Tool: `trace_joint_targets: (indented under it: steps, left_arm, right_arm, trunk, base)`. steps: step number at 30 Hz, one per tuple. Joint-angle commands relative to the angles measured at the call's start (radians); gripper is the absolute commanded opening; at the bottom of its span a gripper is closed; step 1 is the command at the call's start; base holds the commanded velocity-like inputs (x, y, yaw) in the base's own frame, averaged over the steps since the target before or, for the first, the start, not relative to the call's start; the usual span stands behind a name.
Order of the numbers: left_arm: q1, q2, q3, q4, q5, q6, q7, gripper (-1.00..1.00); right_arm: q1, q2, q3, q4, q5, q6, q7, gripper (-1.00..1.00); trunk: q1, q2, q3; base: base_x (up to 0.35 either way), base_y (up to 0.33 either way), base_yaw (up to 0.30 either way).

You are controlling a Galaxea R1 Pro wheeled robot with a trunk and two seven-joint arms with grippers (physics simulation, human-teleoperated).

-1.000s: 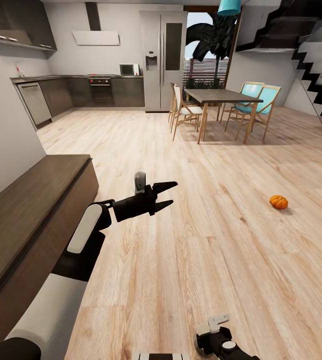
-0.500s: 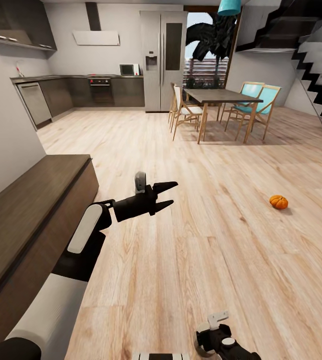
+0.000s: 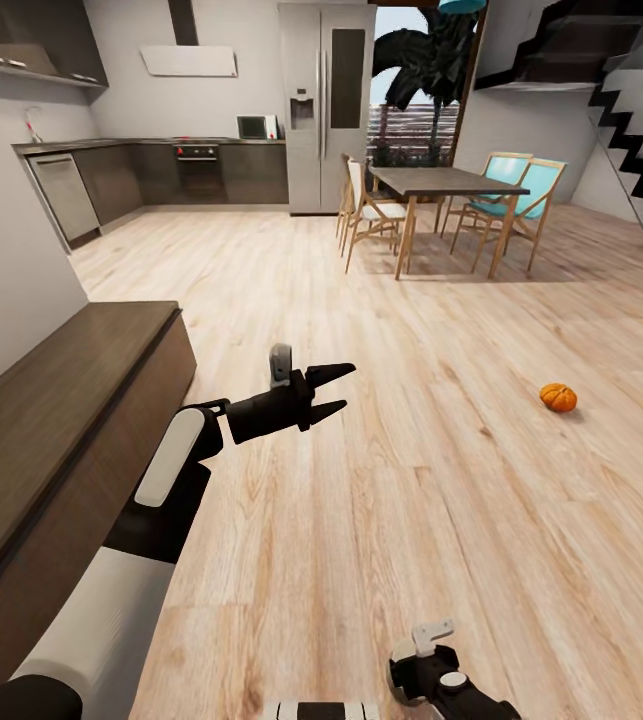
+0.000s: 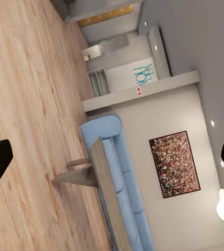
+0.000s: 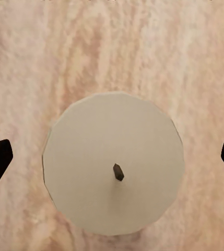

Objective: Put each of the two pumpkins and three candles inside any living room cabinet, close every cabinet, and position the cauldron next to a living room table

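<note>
Candle time: pale round wax candle (image 5: 113, 163) with a dark wick stands upright on the light plank floor (image 3: 441, 500), straight under the right gripper (image 5: 112, 157), whose fingers are spread wide either side of it, gripping nothing. So the right arm is clearly nearer, and I'd guess a plain drop onto it comes next. Further out, small orange pumpkin (image 3: 558, 397) sits well off. Left gripper (image 3: 333, 389) hangs open beside the long dark-brown wooden cabinet (image 3: 51, 420).

Open-plan home, kitchen units (image 3: 111, 180), fridge (image 3: 326, 105), dining table (image 3: 446, 185), staircase (image 3: 641, 110), sofa (image 4: 119, 183)
</note>
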Motion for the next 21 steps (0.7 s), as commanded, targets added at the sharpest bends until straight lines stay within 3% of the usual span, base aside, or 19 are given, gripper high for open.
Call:
trace_joint_targets:
  steps: [1, 8, 21]
  left_arm:
    - [0.0, 0.0, 0.0, 0.001, 0.0, 0.0, 0.0, 1.0]
    - [0.0, 0.0, 0.0, 0.001, 0.0, 0.0, -0.001, 1.0]
    - [0.0, -0.001, -0.001, 0.003, 0.0, 0.0, -0.001, 1.0]
  right_arm:
    - [0.0, 0.001, 0.0, 0.0, 0.0, 0.004, 0.0, 1.0]
    - [-0.003, 0.001, 0.0, -0.013, 0.001, 0.182, 0.023, 1.0]
    - [-0.004, -0.002, 0.0, -0.052, 0.001, 0.206, 0.029, 1.0]
  trunk:
    - [0.0, 0.0, 0.0]
    - [0.0, 0.0, 0.0]
    - [0.0, 0.0, 0.0]
  base:
    - [0.0, 0.0, 0.0]
    - [0.0, 0.0, 0.0]
    - [0.0, 0.0, 0.0]
